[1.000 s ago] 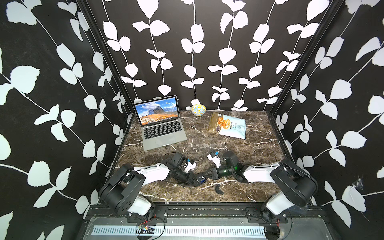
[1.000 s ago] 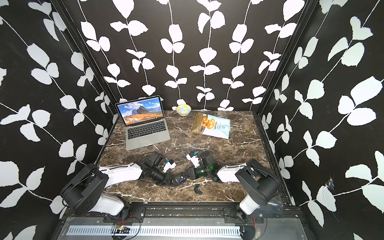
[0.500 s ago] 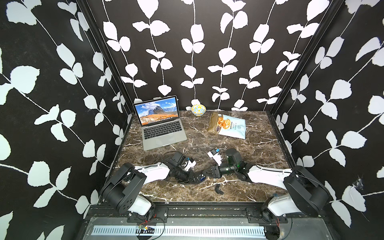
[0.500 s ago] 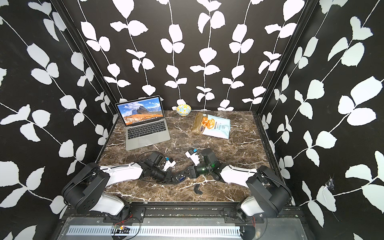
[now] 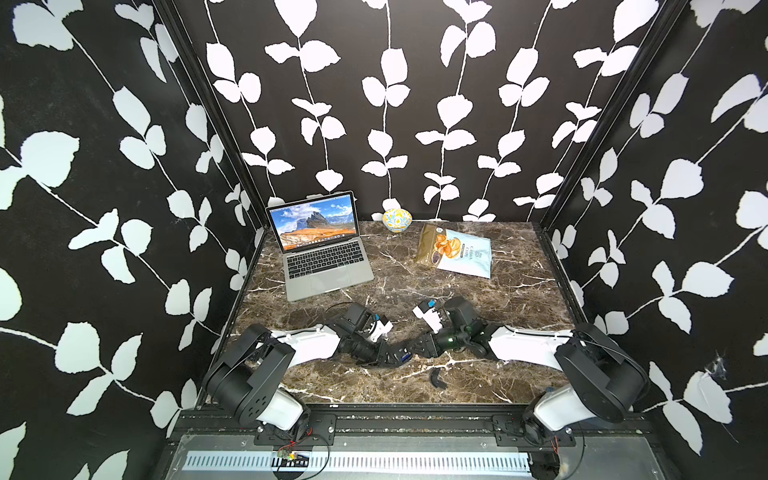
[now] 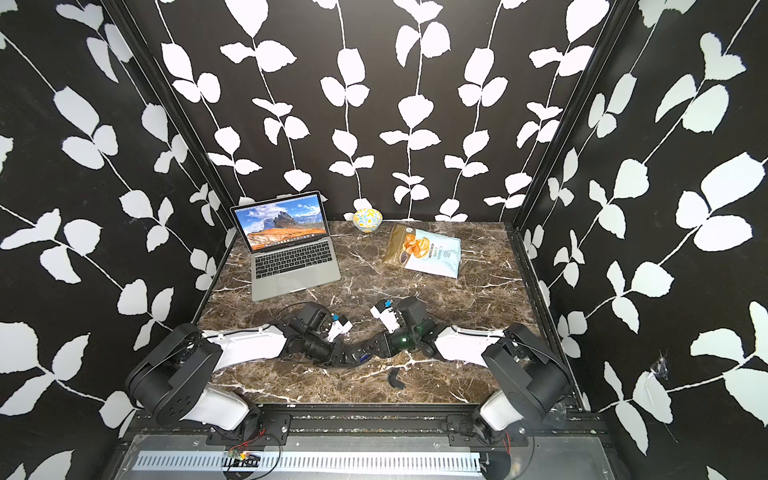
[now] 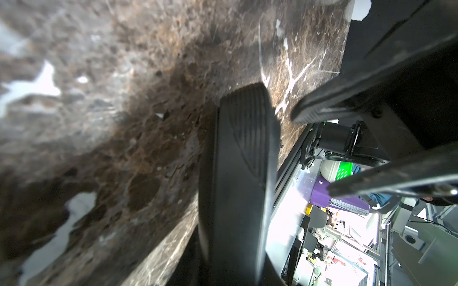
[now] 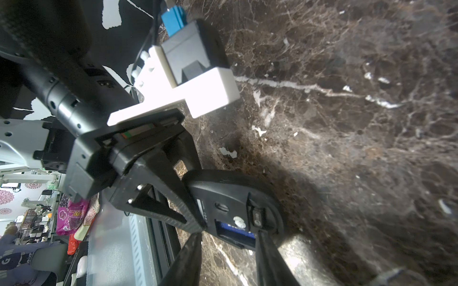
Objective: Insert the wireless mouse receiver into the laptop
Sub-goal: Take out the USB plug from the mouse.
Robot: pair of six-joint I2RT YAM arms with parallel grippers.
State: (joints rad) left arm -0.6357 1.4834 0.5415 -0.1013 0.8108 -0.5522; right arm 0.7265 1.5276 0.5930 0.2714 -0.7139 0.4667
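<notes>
The laptop (image 5: 328, 257) stands open at the back left, seen in both top views. Near the front middle my left gripper (image 5: 390, 357) is shut on one end of the black wireless mouse (image 8: 235, 198), which is turned underside up. Its open compartment shows a blue battery (image 8: 235, 230), and a small black piece with a pale mark (image 8: 257, 219), apparently the receiver, sits in a slot beside it. My right gripper (image 8: 228, 250) faces the mouse from the other side. It is open, one finger on each side of the compartment's end, holding nothing.
A small curved black cover piece (image 5: 436, 379) lies on the marble near the front edge. A chips bag (image 5: 455, 255) and a patterned bowl (image 5: 397, 219) sit at the back. Black leaf-patterned walls close in three sides.
My right gripper's jaws have spread apart, and the gripper itself has hardly shifted. The left gripper still holds the mouse in the same place.
</notes>
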